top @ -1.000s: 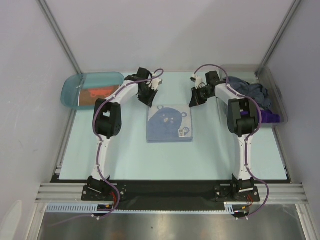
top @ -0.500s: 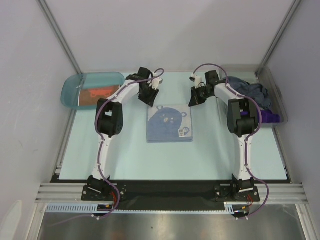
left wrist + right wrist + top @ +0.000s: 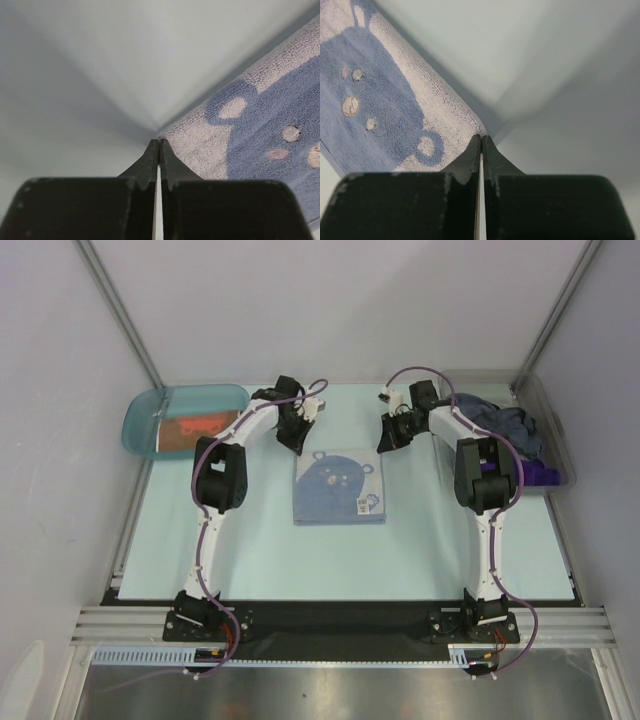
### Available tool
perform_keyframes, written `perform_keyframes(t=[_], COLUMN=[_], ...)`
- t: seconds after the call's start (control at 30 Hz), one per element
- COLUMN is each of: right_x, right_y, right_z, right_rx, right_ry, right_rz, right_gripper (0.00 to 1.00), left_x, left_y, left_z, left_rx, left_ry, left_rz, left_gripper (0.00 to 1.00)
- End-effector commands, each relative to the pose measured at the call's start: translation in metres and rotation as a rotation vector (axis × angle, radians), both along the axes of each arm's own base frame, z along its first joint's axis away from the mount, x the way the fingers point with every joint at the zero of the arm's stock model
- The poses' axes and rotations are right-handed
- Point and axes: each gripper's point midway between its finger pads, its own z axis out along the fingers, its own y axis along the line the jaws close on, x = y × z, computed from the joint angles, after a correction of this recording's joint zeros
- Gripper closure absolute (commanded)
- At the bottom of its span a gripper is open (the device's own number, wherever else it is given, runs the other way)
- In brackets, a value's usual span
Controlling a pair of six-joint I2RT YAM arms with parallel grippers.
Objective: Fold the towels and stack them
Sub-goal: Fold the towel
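While looking at the blue towel [image 3: 339, 486], see soft, thin, light cloth with a bear face, spread flat on the middle of the desk [image 3: 250, 550]. Bends and flops with ease. Does not break and does not slip much, but sags and bunches up if held at only one spot. Best to hold two corners at once and keep the edge between them pulled straight.

See the left fingers [image 3: 159, 144] pressed tight together right at the far left corner of that towel. Look to be pinching the very tip of the cloth. See the right fingers [image 3: 481, 139] squeezed together the same way at the far right corner. Good spots for a fold: lift both far corners and bring them over to the near edge.

At the far left, find an orange-brown towel [image 3: 197, 427] lying in the teal tray [image 3: 140, 425]. At the far right, find a grey-blue towel [image 3: 505, 425] and a purple towel [image 3: 545, 475] heaped in the clear bin [image 3: 558, 435], not yet folded.
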Motion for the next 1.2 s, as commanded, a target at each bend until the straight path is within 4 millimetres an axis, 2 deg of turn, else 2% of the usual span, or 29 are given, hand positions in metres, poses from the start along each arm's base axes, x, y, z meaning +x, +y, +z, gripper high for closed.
perform_keyframes(t=[0.0, 0.13, 0.17, 0.23, 0.27, 0.37, 0.4, 0.5, 0.73, 0.97, 1.03, 1.07, 1.13, 1.17], right_x=[0.014, 0.017, 0.02, 0.018, 0.021, 0.017, 0.011, 0.009, -0.005, -0.028, -0.038, -0.041, -0.053, -0.057], right_y=[0.0, -0.002, -0.002, -0.005, -0.006, -0.007, -0.008, -0.011, -0.015, -0.009, -0.008, -0.009, -0.009, -0.011], right_z=[0.023, 0.036, 0.048, 0.05, 0.062, 0.065, 0.067, 0.08, 0.09, 0.098, 0.09, 0.089, 0.09, 0.091], right_rx=[-0.01, -0.019, -0.016, -0.025, -0.024, -0.025, -0.027, -0.028, -0.042, -0.063, -0.073, -0.078, -0.074, -0.079], right_ry=[-0.08, -0.123, -0.159, -0.174, -0.215, -0.247, -0.255, -0.307, -0.331, -0.34, -0.316, -0.312, -0.301, -0.301], right_rz=[0.008, -0.005, -0.009, -0.022, -0.028, -0.029, -0.03, -0.04, -0.054, -0.066, -0.074, -0.08, -0.093, -0.104], right_gripper=[1.0, 1.0, 1.0, 1.0, 1.0, 1.0, 1.0, 1.0, 1.0, 1.0, 1.0, 1.0, 1.0, 1.0], left_x=[0.006, 0.014, 0.017, 0.018, 0.017, 0.013, 0.012, 0.005, -0.014, -0.036, -0.042, -0.048, -0.054, -0.061], left_y=[-0.003, -0.001, 0.0, -0.001, -0.001, 0.0, 0.001, 0.004, 0.006, 0.009, 0.007, 0.008, 0.008, 0.01], left_z=[0.014, 0.04, 0.055, 0.071, 0.082, 0.089, 0.098, 0.097, 0.112, 0.107, 0.113, 0.107, 0.111, 0.104], left_rx=[-0.035, -0.035, -0.041, -0.063, -0.077, -0.084, -0.088, -0.081, -0.097, -0.078, -0.084, -0.079, -0.08, -0.078], left_ry=[-0.02, -0.092, -0.138, -0.177, -0.208, -0.231, -0.247, -0.245, -0.266, -0.25, -0.264, -0.254, -0.26, -0.24], left_rz=[-0.013, 0.013, 0.023, 0.032, 0.035, 0.039, 0.04, 0.045, 0.045, 0.047, 0.045, 0.046, 0.05, 0.052], left_gripper=[1.0, 1.0, 1.0, 1.0, 1.0, 0.99, 1.0, 1.0, 1.0, 1.0, 1.0, 1.0, 1.0, 1.0])
